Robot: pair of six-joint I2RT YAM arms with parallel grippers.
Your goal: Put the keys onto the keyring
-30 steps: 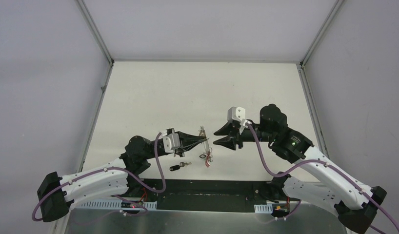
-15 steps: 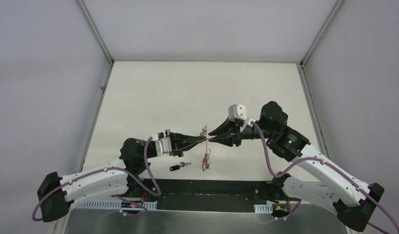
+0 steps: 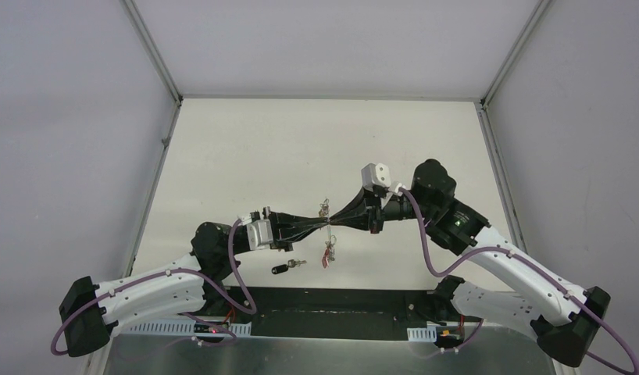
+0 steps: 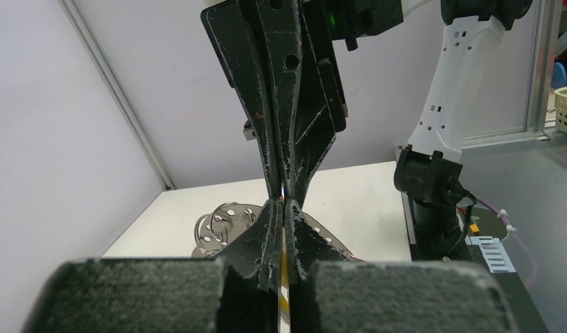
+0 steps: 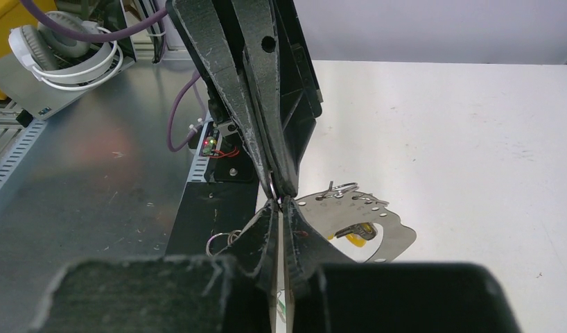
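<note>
The keyring (image 3: 330,248), a thin grey plate ring with holes, hangs edge-on above the table between both arms, with red-capped keys dangling from it. In the left wrist view the keyring (image 4: 225,225) shows behind the fingers. In the right wrist view the keyring (image 5: 385,232) carries a yellow-capped key (image 5: 355,233). My left gripper (image 3: 327,227) (image 4: 284,211) is shut on its edge. My right gripper (image 3: 335,225) (image 5: 281,205) meets it tip to tip, also shut on the keyring. A black-capped key (image 3: 286,267) lies on the table below the left gripper.
The black base plate (image 3: 332,301) and the metal shelf run along the table's near edge. White enclosure walls stand left, right and behind. Headphones (image 5: 59,52) lie on the shelf. Small split rings (image 5: 222,241) hang from the keyring.
My right gripper has moved left up to the left gripper's tips and closed from open onto the keyring. The left gripper stayed shut and shifted a little.
</note>
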